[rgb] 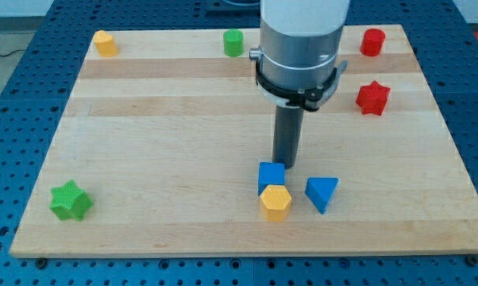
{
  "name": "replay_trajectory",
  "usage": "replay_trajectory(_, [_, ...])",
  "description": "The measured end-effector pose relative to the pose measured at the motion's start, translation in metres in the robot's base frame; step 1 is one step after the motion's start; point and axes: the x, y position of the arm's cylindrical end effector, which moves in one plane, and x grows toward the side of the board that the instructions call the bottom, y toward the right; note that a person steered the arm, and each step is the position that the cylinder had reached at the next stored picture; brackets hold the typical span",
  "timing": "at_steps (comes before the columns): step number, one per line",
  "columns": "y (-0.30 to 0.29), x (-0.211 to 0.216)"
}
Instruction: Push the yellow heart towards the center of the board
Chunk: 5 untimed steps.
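Observation:
A yellow block (106, 43) that may be the heart sits in the board's top left corner, far from my tip. A second yellow block (275, 202), hexagon-like, lies near the bottom edge, touching the blue cube (271, 176) just above it. My tip (284, 165) stands at the top edge of the blue cube, at or very near contact. The wooden board (167, 135) fills most of the view.
A blue triangle (321, 193) lies right of the yellow hexagon. A green star (71, 200) sits at the bottom left. A green block (233, 42) is at the top middle, a red block (372, 41) at the top right, and a red star (373, 98) below it.

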Motion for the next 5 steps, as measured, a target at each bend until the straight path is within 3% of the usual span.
replay_trajectory(1, [-0.069,-0.02])
replay_trajectory(2, [-0.177,-0.04])
replay_trajectory(4, [-0.342,-0.176])
replay_trajectory(5, [-0.347,-0.182])
